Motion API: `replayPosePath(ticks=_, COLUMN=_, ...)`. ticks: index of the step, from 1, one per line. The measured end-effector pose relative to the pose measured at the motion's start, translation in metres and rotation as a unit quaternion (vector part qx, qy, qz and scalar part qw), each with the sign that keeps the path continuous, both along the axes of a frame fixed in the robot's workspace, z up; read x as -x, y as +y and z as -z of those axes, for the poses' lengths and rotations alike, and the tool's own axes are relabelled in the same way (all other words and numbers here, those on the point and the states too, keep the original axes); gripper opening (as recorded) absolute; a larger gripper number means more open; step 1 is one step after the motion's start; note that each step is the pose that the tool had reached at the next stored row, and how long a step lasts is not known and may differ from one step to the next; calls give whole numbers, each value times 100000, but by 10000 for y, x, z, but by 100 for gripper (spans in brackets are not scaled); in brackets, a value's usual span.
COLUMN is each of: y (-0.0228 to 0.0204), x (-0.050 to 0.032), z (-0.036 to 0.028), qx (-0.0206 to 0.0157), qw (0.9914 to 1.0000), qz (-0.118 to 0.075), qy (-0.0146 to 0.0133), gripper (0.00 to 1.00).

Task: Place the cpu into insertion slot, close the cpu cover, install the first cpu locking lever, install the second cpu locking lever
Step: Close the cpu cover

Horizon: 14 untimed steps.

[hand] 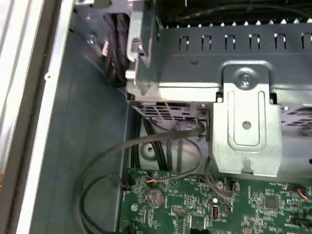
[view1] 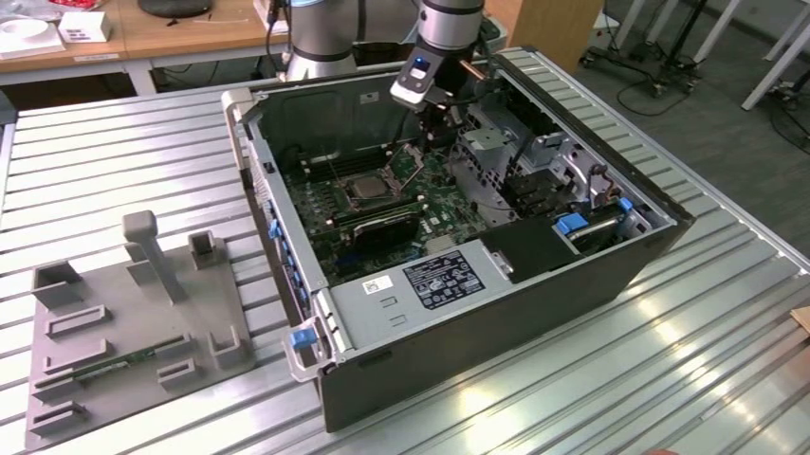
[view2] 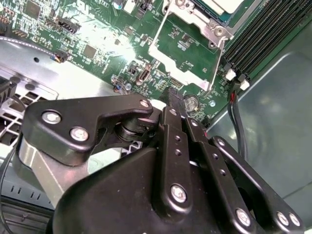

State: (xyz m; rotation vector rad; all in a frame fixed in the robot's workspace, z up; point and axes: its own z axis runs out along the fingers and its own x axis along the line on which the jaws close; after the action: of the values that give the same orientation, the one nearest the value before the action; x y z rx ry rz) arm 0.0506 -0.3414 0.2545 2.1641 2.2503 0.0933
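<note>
gripper (view2: 176, 100) hangs inside the case, tips looking pinched shut with nothing I can spot between them; the cpu cover (view2: 187, 46) lies swung open just past the tips; further on the insertion slot (view2: 214, 22) is cut off at the picture's edge; the pale patch in it is probably the cpu (view2: 222, 4), hard to say.

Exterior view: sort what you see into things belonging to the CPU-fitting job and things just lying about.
Job: insertion slot, gripper, green motherboard, computer case.
Lying about: grey fixture plate, white box on the desk, wheeled bases.
</note>
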Motion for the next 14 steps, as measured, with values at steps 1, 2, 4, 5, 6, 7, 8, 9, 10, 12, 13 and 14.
replayPosePath(ticks=1, y=-1, x=0, z=7, qx=1, qw=100000, qz=209, qy=0, gripper=10)
replayPosePath(ticks=2, y=-1, x=0, z=14, qx=-3, qw=99999, qz=407, qy=-1, gripper=10)
replayPosePath(ticks=4, y=-1, x=0, z=27, qx=-2, qw=99997, qz=786, qy=0, gripper=10)
replayPosePath(ticks=5, y=-1, x=0, z=32, qx=2, qw=99996, qz=942, qy=1, gripper=10)
replayPosePath(ticks=6, y=-1, x=0, z=38, qx=2, qw=99994, qz=1087, qy=0, gripper=10)
replayPosePath(ticks=7, y=-1, x=0, z=43, qx=1, qw=99993, qz=1202, qy=1, gripper=10)
replayPosePath(ticks=8, y=-1, x=0, z=47, qx=3, qw=99992, qz=1270, qy=1, gripper=10)
replayPosePath(ticks=9, y=-1, x=0, z=49, qx=10, qw=99992, qz=1304, qy=2, gripper=10)
replayPosePath(ticks=10, y=-2, x=0, z=50, qx=18, qw=99991, qz=1321, qy=5, gripper=10)
replayPosePath(ticks=12, y=-1, x=6, z=54, qx=8, qw=99991, qz=1350, qy=-1, gripper=10)
replayPosePath(ticks=13, y=-1, x=13, z=55, qx=1, qw=99991, qz=1341, qy=-4, gripper=10)
replayPosePath(ticks=14, y=-1, x=25, z=57, qx=-6, qw=99991, qz=1342, qy=-11, gripper=10)
